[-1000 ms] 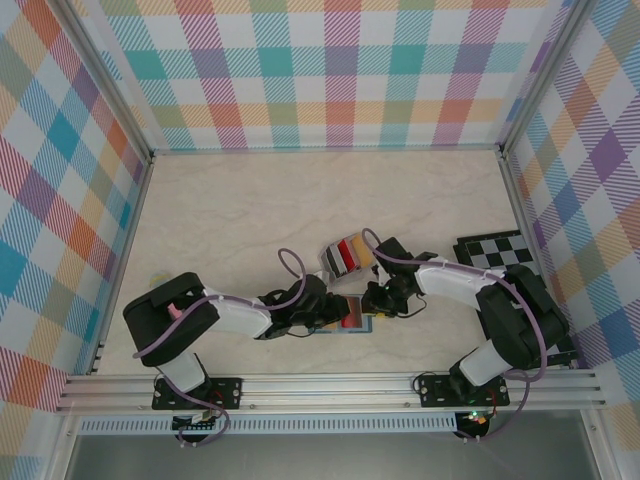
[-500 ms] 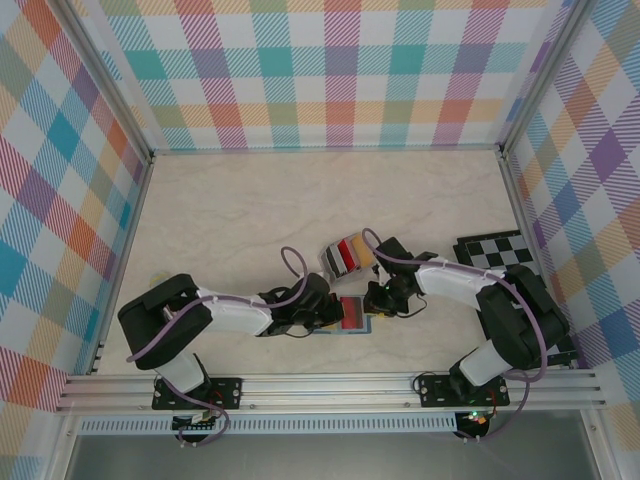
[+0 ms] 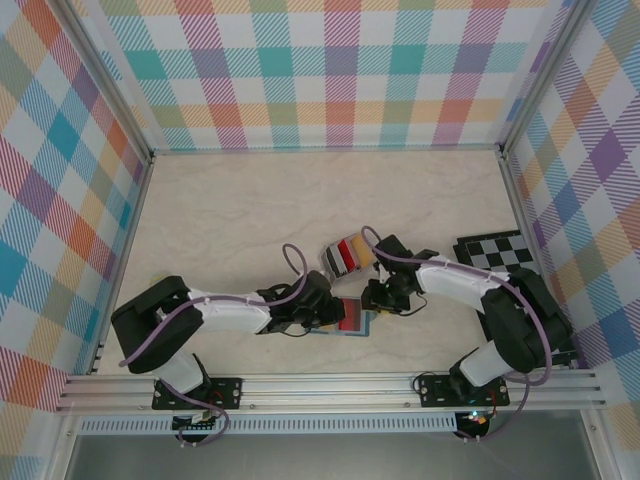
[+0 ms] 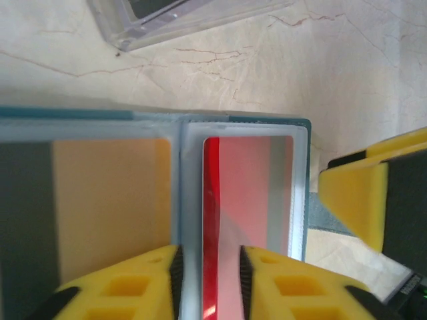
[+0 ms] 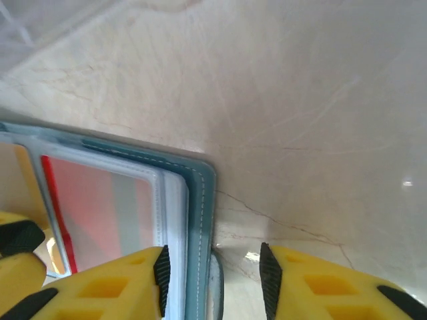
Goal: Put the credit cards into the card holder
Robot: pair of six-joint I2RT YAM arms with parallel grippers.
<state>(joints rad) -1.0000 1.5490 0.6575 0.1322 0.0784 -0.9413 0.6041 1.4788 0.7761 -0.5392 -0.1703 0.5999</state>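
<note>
Between the left jaws lies the red card (image 4: 212, 200), in its holder (image 4: 301, 200).

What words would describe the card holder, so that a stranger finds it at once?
On the pale table, look near the front edge, between the left hand and the right hand. The card holder lies open there: a flat teal wallet showing a red card, unlike the small rack of cards beyond it.

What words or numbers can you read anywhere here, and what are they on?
No text can be read anywhere.
Red card in the card holder: plain colour behind the clear pocket, no letters showing.
Cards in the grey rack: too small to read.
Chequered board: squares only, no writing.
</note>
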